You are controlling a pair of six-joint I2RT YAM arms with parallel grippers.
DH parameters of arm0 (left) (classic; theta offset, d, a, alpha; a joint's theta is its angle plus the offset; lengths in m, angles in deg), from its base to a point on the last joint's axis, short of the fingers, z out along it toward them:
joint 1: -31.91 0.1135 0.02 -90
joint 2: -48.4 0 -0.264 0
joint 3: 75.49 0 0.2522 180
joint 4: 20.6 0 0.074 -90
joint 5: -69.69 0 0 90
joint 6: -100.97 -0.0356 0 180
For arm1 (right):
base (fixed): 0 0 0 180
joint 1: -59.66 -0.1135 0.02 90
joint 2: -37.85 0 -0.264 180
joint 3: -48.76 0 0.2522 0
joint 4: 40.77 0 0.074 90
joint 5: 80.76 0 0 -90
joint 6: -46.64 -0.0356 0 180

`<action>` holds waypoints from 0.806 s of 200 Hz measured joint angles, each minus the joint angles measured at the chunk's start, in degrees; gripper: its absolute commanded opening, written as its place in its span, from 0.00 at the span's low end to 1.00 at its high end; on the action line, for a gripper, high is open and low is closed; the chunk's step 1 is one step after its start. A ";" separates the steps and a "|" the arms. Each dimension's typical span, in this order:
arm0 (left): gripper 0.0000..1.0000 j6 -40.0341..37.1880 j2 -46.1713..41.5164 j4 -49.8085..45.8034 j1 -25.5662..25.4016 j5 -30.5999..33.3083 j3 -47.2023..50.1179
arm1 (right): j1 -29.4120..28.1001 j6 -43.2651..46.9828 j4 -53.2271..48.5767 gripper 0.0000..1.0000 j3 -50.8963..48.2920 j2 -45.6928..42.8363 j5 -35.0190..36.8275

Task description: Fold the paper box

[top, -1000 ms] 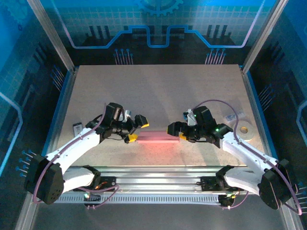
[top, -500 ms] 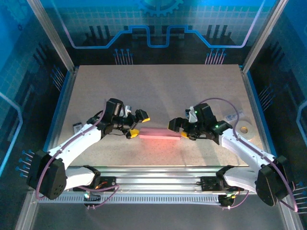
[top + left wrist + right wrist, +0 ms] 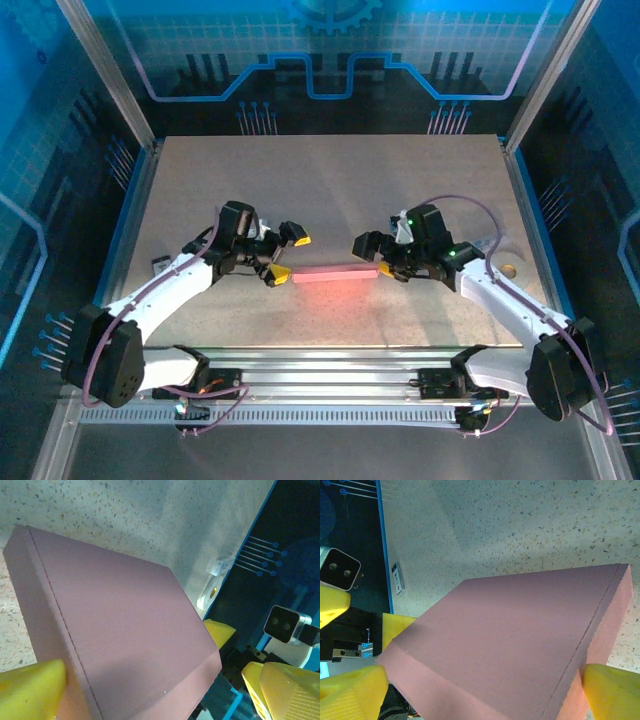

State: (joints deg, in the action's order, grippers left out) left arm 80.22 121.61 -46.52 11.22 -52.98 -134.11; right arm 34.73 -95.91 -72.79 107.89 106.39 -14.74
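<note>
while the paper box (image 3: 335,276) is held up above the middle of the bench (image 3: 330,180), somewhat nearer its near edge than its far edge, you have it between the two grippers, one finger of each at its ends. the left gripper (image 3: 288,257) has its jaws wide apart and so does the right gripper (image 3: 373,257). in the left wrist view one yellow pad overlaps the box's side and the other stands clear of it. one pad of each gripper presses the card. treat this as the moment to line up. keep both wrists level with the box's long axis, and close along the scored crease rather than across a panel. move both ends together, since thin card probably buckles if one side leads. the pink faces carry no print. the small tag (image 3: 160,266) near the bench's left edge has marks too small to read, and the white tape roll (image 3: 513,271) by the right edge shows no lettering.
</note>
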 measured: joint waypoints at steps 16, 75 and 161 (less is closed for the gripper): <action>0.99 1.38 0.74 0.13 0.39 -0.22 0.00 | 0.26 -0.07 0.07 1.00 0.70 0.81 -0.02; 0.99 3.17 2.60 -0.07 0.87 -0.85 -1.18 | 0.63 -0.66 -0.52 1.00 2.25 2.86 0.68; 0.99 4.22 8.48 -0.57 3.26 -3.28 -5.68 | 1.44 -2.40 -1.95 1.00 5.16 6.27 1.42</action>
State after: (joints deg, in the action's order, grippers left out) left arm 84.44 130.09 -47.09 14.47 -56.26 -139.80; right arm 36.18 -98.32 -74.74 113.04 112.66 -13.32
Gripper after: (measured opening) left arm 0.994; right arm 0.999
